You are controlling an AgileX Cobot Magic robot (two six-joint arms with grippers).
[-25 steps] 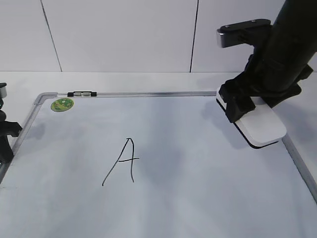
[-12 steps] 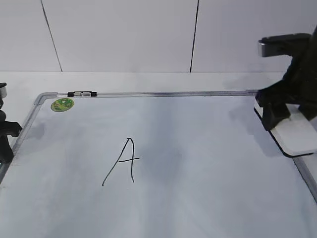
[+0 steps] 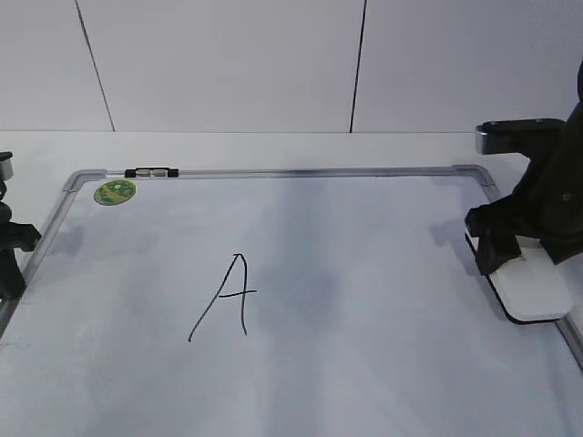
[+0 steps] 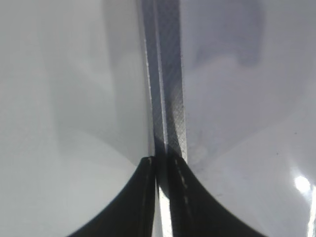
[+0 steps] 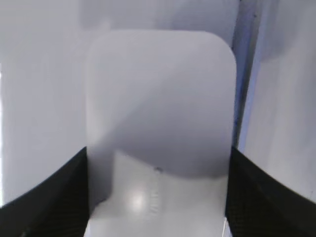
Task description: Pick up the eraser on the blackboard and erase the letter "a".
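Note:
The white eraser (image 3: 533, 287) with its thin black underside is held in my right gripper (image 3: 510, 250), low over the right edge of the whiteboard (image 3: 364, 300), next to its grey frame. In the right wrist view the eraser (image 5: 160, 123) fills the space between the two black fingers (image 5: 158, 163). No lowercase "a" shows on the board; only a tall capital "A" (image 3: 228, 296) is there, left of centre. My left gripper (image 3: 11, 264) is shut and empty at the board's left frame, and it also shows in the left wrist view (image 4: 163, 165).
A round green sticker (image 3: 114, 192) sits in the board's far left corner. A small black clip (image 3: 151, 172) sits on the top frame. The grey frame rail (image 4: 165, 74) runs under the left gripper. A white panelled wall stands behind the table.
My right gripper has carried the eraser rightward and down, from the board's far right part to its right edge. The left arm has not moved.

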